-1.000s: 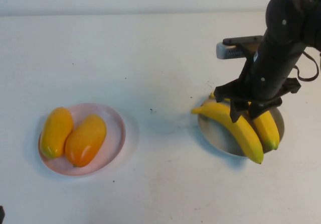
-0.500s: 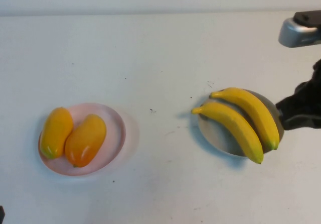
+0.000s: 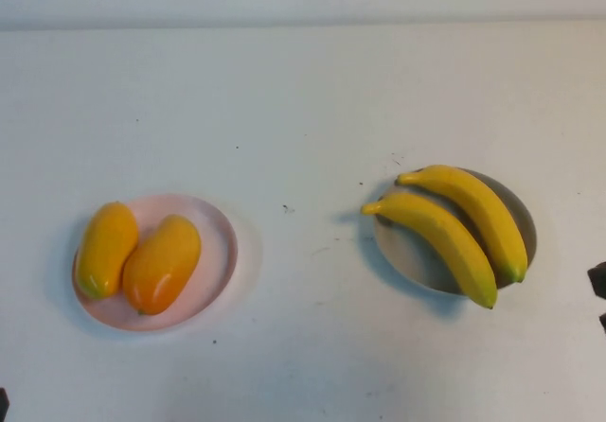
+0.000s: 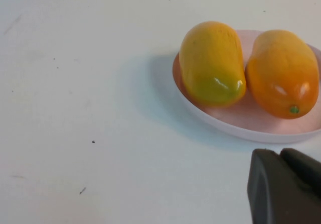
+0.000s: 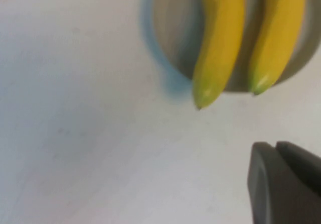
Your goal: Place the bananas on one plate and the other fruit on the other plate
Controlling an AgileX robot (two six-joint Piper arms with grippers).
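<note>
My desk is a plain white surface, lightly scuffed, with a few dark specks between the plates and a paler band along its far edge. On the left sits the pink plate, holding both mangoes side by side and touching, the yellower one on the left and the orange one on the right. Well apart on the right sits the grey plate, carrying both bananas laid parallel and close together, their greenish tips overhanging the near right rim and their stems pointing far left. My right pincer shows only as a dark sliver at the right edge of the desk, just beside the grey plate and touching nothing; its fingers are shut. My left pincer hovers near the pink plate on its near side, gripping nothing, and it is clenched shut.
</note>
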